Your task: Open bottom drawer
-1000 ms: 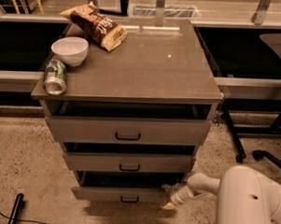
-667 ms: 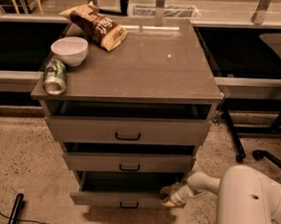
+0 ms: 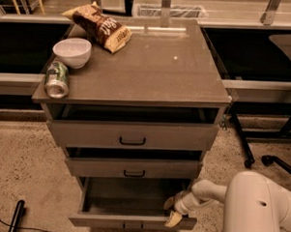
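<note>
The bottom drawer (image 3: 131,221) is the lowest of three in the grey-brown cabinet. It stands pulled well out, its dark inside showing, with its small black handle (image 3: 132,227) at the picture's lower edge. My gripper (image 3: 173,211) is at the drawer's right front corner, its tan fingertips (image 3: 172,219) over the top edge of the drawer front. The white arm (image 3: 257,210) reaches in from the lower right. The middle drawer (image 3: 133,168) and top drawer (image 3: 132,135) stand slightly out.
On the cabinet top (image 3: 152,65) lie a white bowl (image 3: 72,52), a green can on its side (image 3: 56,78) at the left edge and a chip bag (image 3: 98,25). A black chair base (image 3: 260,157) stands to the right. A black cable and rod (image 3: 15,216) lie at lower left.
The bottom drawer has slid further out toward the camera, and my gripper has stayed almost in place while its fingers opened wider.
</note>
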Action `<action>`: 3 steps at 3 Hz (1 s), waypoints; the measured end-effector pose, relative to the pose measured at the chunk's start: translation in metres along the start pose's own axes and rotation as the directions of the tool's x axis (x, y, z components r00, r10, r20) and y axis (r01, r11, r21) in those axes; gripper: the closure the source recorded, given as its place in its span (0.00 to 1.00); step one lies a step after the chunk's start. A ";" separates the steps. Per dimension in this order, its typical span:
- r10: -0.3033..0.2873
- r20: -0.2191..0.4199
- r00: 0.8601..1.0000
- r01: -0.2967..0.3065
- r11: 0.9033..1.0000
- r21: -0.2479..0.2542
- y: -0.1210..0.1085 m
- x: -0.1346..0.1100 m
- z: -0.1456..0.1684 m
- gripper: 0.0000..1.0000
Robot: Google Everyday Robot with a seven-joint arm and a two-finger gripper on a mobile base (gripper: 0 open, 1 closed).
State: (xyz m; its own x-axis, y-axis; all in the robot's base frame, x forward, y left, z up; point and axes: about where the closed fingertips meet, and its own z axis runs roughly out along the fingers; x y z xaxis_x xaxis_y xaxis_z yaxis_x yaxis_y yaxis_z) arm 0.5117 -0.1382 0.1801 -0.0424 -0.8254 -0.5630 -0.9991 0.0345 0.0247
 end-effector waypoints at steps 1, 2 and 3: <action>0.000 0.000 1.000 0.000 1.000 0.000 0.000 0.000 0.000 0.00; 0.000 0.000 1.000 0.000 1.000 0.000 0.000 0.000 0.000 0.00; -0.017 0.026 1.000 0.018 0.999 -0.039 0.008 0.005 0.000 0.00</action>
State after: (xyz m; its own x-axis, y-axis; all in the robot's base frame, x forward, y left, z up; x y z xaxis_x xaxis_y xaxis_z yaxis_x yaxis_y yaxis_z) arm 0.5036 -0.1418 0.1772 -0.0250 -0.8107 -0.5849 -0.9989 -0.0025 0.0462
